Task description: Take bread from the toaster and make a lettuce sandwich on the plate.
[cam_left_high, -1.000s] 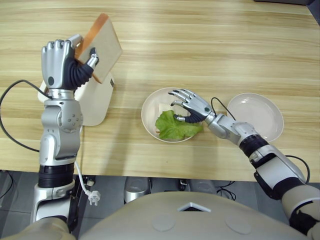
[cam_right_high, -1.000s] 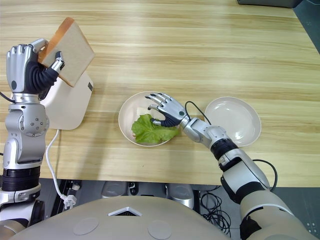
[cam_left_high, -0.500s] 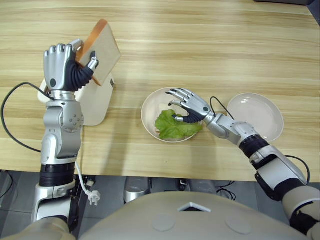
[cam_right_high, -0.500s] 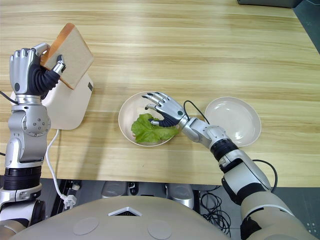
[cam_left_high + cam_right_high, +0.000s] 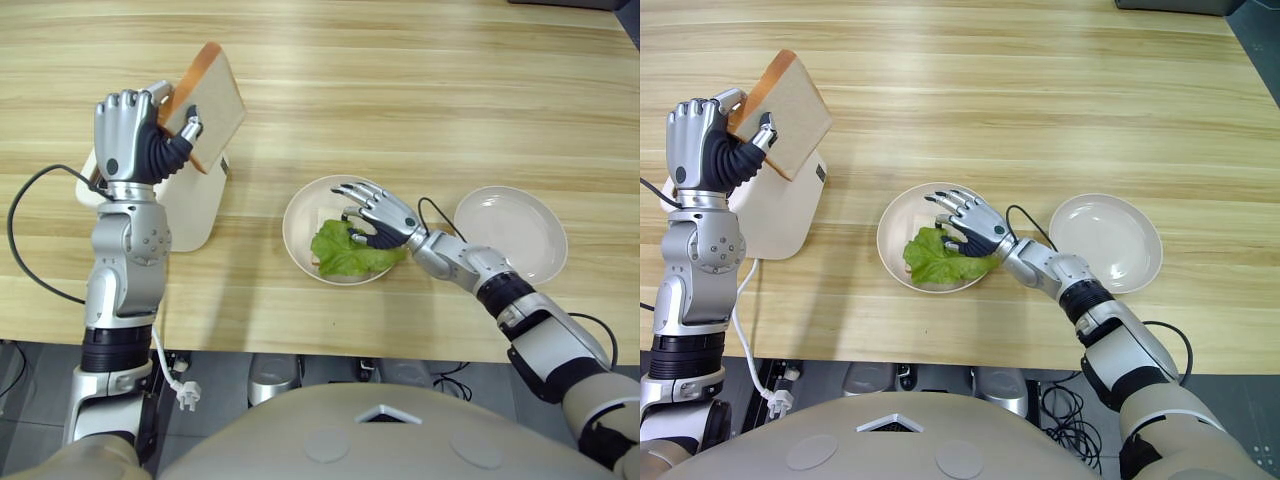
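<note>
My left hand is shut on a bread slice, held tilted above the white toaster at the left. A cream plate in the middle holds a bread slice, mostly covered by a green lettuce leaf. My right hand hovers over the right part of the leaf with fingers spread and slightly curved, thumb close to the leaf; whether it touches is unclear.
A second, empty white plate sits to the right of the first. The toaster's cord loops off the table's front left edge. Bare wooden tabletop stretches across the back.
My left hand has carried the bread slice slightly lower and to the right. My right hand has shifted a little left over the lettuce.
</note>
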